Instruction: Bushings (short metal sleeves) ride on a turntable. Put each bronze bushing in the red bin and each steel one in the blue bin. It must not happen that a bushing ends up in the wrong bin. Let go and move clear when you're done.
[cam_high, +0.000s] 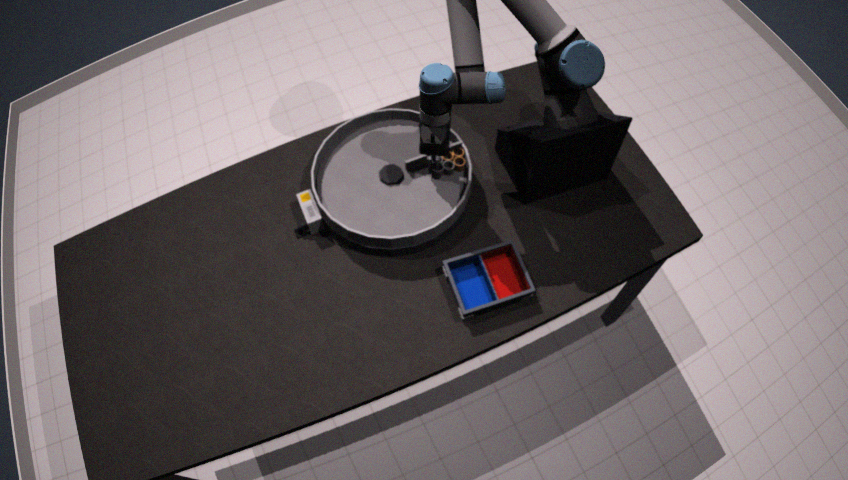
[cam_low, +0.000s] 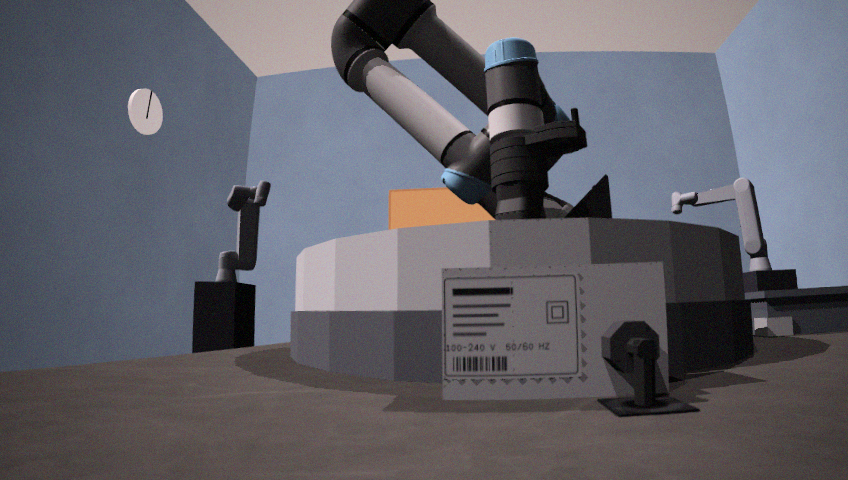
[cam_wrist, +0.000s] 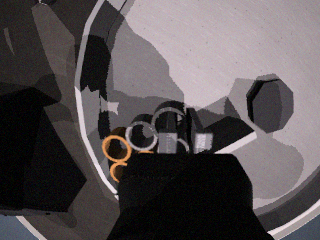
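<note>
Dark table (cam_high: 238, 309) (cam_low: 238, 434) (cam_wrist: 65, 175) beneath turntable (cam_high: 392, 240) (cam_low: 363, 279) (cam_wrist: 82, 115). In top view: bronze bushings (cam_high: 459, 167) (cam_wrist: 103, 148), steel bushings (cam_high: 448, 170) (cam_wrist: 141, 150) inside turntable, toward 3 o'clock; gripper (cam_high: 435, 172) (cam_low: 519, 206) (cam_wrist: 181, 118) fingers slightly apart, grip unclear; blue bin (cam_high: 474, 284), red bin (cam_high: 505, 273) toward 5.

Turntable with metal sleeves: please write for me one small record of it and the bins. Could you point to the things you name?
turntable: round grey tray (cam_high: 357, 205) (cam_low: 363, 267) (cam_wrist: 210, 50) with raised rim
bronze bushings: at least three orange-brown metal rings (cam_high: 459, 166) (cam_wrist: 103, 148), on turntable
steel bushings: grey metal rings (cam_high: 448, 170) (cam_wrist: 127, 136), beside bronze
blue bin (cam_high: 473, 285): no bushing visible
red bin (cam_high: 505, 273): no bushing visible
pincer (cam_high: 436, 172) (cam_wrist: 181, 118): over turntable
</note>
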